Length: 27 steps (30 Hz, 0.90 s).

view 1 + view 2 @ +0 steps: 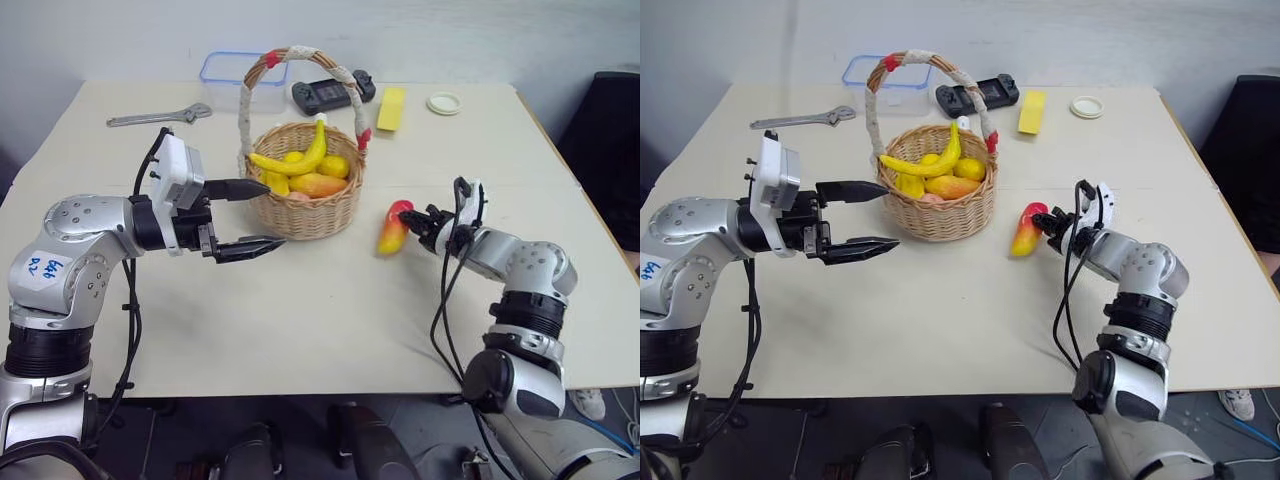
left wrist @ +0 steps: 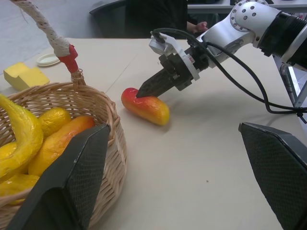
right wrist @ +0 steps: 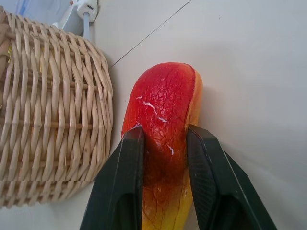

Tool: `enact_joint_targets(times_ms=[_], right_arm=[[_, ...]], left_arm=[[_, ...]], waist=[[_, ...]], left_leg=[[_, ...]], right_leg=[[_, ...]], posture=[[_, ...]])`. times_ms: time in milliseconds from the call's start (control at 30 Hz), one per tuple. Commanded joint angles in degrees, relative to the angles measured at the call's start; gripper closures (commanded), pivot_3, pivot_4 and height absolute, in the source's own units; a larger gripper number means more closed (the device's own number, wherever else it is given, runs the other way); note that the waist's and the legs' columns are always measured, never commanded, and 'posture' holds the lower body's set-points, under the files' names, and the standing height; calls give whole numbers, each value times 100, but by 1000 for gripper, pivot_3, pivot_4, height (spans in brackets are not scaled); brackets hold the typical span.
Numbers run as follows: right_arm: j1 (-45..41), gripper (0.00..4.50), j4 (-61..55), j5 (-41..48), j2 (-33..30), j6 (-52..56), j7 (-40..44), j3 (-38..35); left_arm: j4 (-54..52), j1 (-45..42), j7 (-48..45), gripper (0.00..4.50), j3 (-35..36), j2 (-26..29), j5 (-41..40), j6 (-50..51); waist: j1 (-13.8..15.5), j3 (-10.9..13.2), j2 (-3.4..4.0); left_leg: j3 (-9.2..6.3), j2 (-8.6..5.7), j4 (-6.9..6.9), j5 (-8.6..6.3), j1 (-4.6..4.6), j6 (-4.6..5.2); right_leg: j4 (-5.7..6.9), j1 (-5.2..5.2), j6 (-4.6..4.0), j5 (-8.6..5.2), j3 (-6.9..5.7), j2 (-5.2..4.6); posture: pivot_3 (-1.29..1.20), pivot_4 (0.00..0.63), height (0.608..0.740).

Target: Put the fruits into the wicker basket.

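Left eye: toy fruit flat, red end toward far edge.

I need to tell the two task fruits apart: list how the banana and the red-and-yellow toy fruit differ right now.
Place: the banana lies in the wicker basket on other fruit; the red-and-yellow toy fruit lies on the table beside the basket.
Shape: the banana is long, thin and curved; the toy fruit is shorter and plump.
Colour: the banana is all yellow; the toy fruit shades yellow to red.
Grip: the right gripper has its jaws around the toy fruit; the banana is free.
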Motion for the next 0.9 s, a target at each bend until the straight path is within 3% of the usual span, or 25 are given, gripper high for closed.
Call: enact_joint_targets(times_ms=[33, 233, 367, 567, 700, 833, 900], right_arm=[[4, 3609, -1141, 817, -310, 794, 558, 210], [-343, 3609, -2203, 1366, -197, 1271, 1035, 1277], [-1231, 3609, -1467, 942, 371, 532, 762, 1574], [-2241, 3609, 452, -392, 492, -1530, 692, 2141], [-2302, 2300, 695, -756, 466, -2001, 961, 2473], [-2006, 860, -17, -613, 343, -1720, 1184, 2561], [-1694, 860, -761, -312, 103, -1368, 1417, 2468]], left_arm=[[-25, 153, 58, 0, 353, 180, -20, -36], [-46, 315, 138, 0, 759, 374, -184, 85], [-127, 408, 171, 0, 856, 449, -166, 97], [-369, 542, 334, 0, 919, 407, -240, 139], [-481, 652, 414, 0, 971, 382, -275, 138], [-533, 704, 460, 0, 991, 361, -288, 130], [-543, 694, 472, 0, 982, 348, -300, 133]], waist=[[-25, 2, 3], [-58, 3, 5], [-38, 3, 5], [6, 1, 2], [12, 1, 2], [-14, 1, 2], [3, 1, 2]], left_leg=[[1, 1, 0, 0, 0, 0], [0, 11, -12, 4, 9, -9], [1, 7, -20, 9, 11, -9], [0, -2, -29, 6, -4, -3], [7, -6, -29, -4, -18, 10], [7, -3, -51, -3, -18, 6], [4, -2, -62, 1, -18, -1]], right_leg=[[0, -1, 0, 0, 1, 0], [3, -2, 0, 0, 0, 9], [3, -5, -7, 4, 0, 9], [-21, -8, -7, 4, -5, -4], [-33, -11, -4, 2, -5, -14], [-32, -13, -3, 1, -5, -11], [-34, -15, -3, 1, -8, -10]], posture=[[0, 150, 740], [0, 150, 740], [0, 150, 740], [0, 150, 740], [0, 150, 740], [0, 150, 740], [0, 150, 740]])
